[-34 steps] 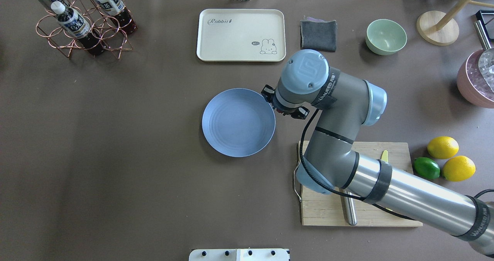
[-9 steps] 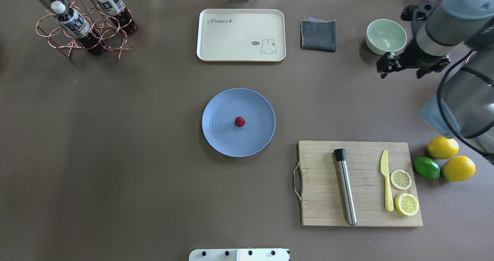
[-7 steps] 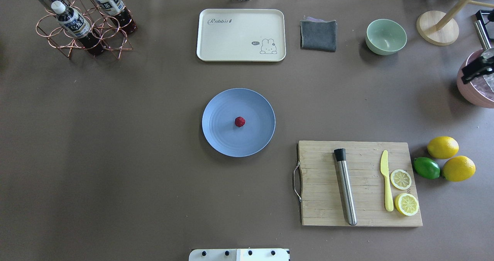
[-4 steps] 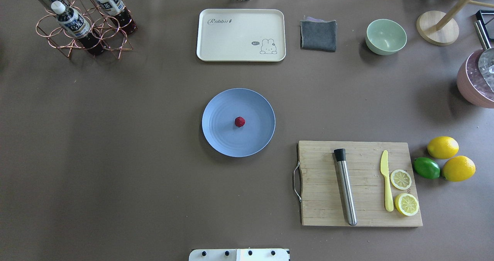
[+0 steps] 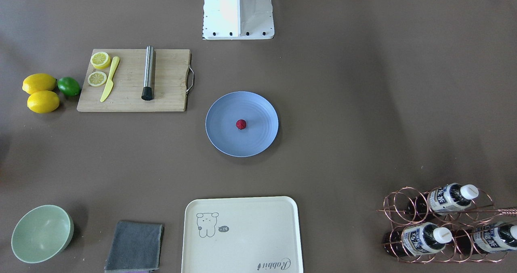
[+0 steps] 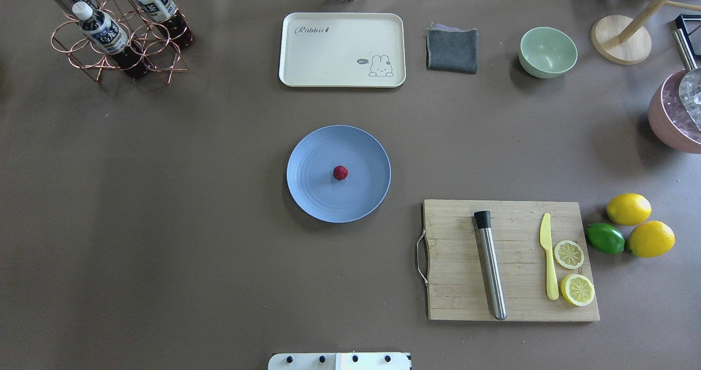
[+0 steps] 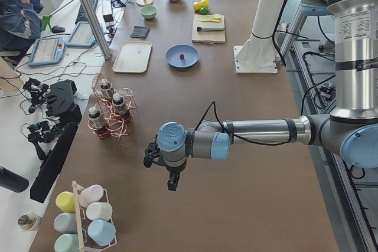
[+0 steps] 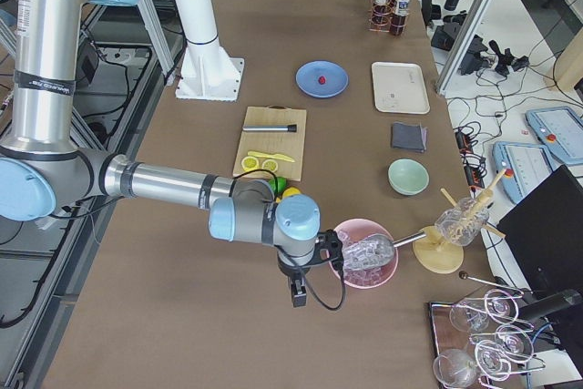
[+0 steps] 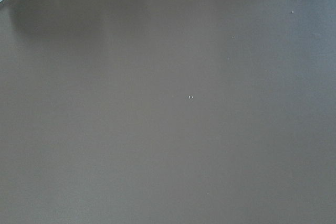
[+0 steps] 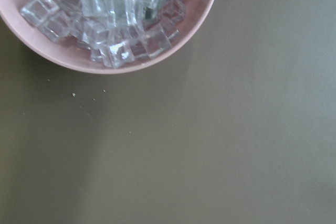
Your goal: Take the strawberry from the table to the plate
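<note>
Lemon slices (image 6: 569, 254), two, sit nearest the robot on one cutting board (image 6: 454, 282), beside two lemons (image 6: 628, 208) and one lime (image 6: 605, 238). Beyond, you see one strawberry (image 6: 340, 172) centred on one plate (image 6: 328, 206); farthest, three bottles (image 6: 101, 30). Of left gripper (image 7: 170, 182) and right gripper (image 8: 297, 296) you cannot tell spread from pressed.

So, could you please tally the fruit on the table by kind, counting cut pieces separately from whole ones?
strawberry: 1, on the plate
whole lemons: 2
lime: 1
lemon slices: 2, on the cutting board
Total: 6
</note>
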